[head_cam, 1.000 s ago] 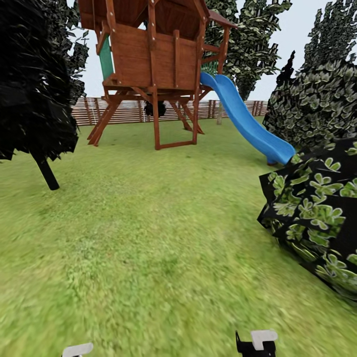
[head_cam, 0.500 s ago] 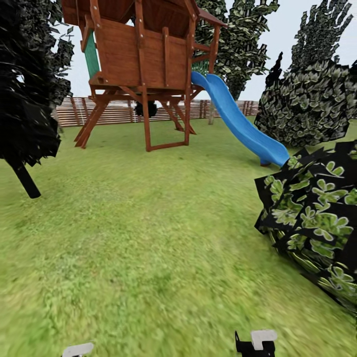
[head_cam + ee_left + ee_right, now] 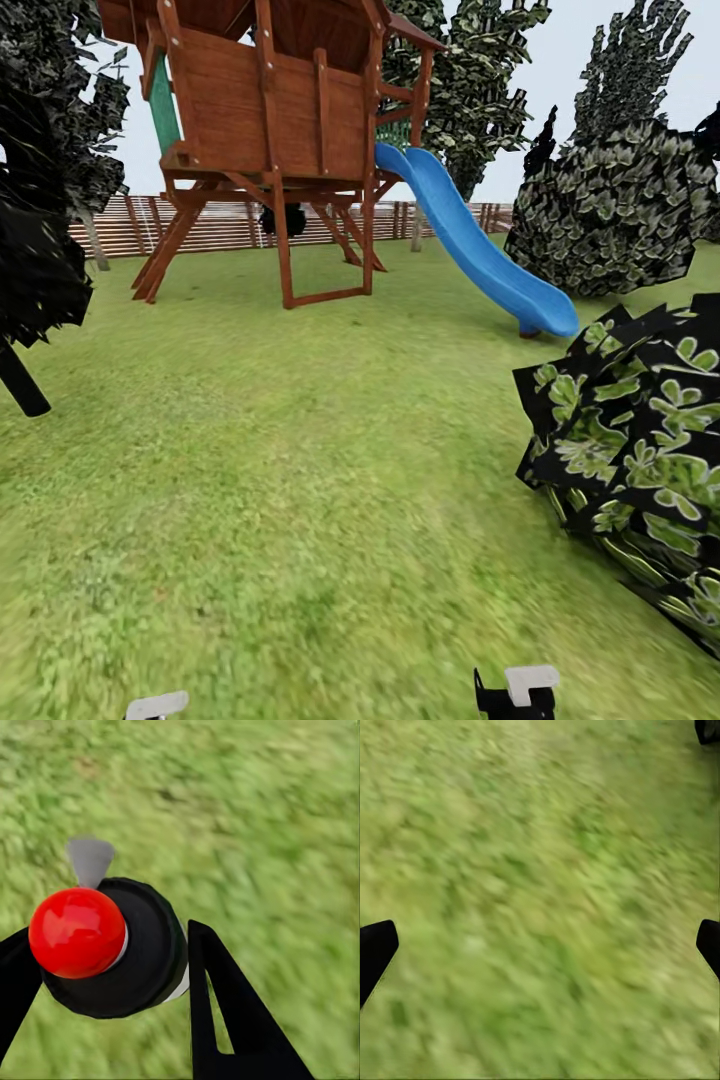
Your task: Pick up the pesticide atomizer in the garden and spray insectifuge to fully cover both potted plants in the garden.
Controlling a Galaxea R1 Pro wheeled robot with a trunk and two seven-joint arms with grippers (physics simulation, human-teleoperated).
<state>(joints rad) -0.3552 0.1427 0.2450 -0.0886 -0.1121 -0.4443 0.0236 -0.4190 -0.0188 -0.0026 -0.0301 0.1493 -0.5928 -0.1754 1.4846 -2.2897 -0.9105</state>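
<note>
— Where's the spray bottle (image 3: 142,952)?

— In the left end effector (image 3: 105,937). The wrist camera looks down on its red top, with the dark body and grey nozzle between the two black fingers, which pinch it from both sides. Blurred lawn (image 3: 270,810) lies beneath.

— And the other arm?

— The right end effector (image 3: 540,945) is spread wide, with nothing between its fingers but grass.

— So what worries you?

— The leafy bush (image 3: 640,450) close on the right. If the base swings that way, the right arm could brush into it. Ahead are a wooden playhouse (image 3: 270,100) and a blue slide (image 3: 470,250), well apart from us, so less of a concern.

— The potted plants?

— I can't tell from here where they stand. The risk, I'd judge, is wandering off course, or the bottle slipping round in the grip so the nozzle points wrong once spraying starts.
</note>
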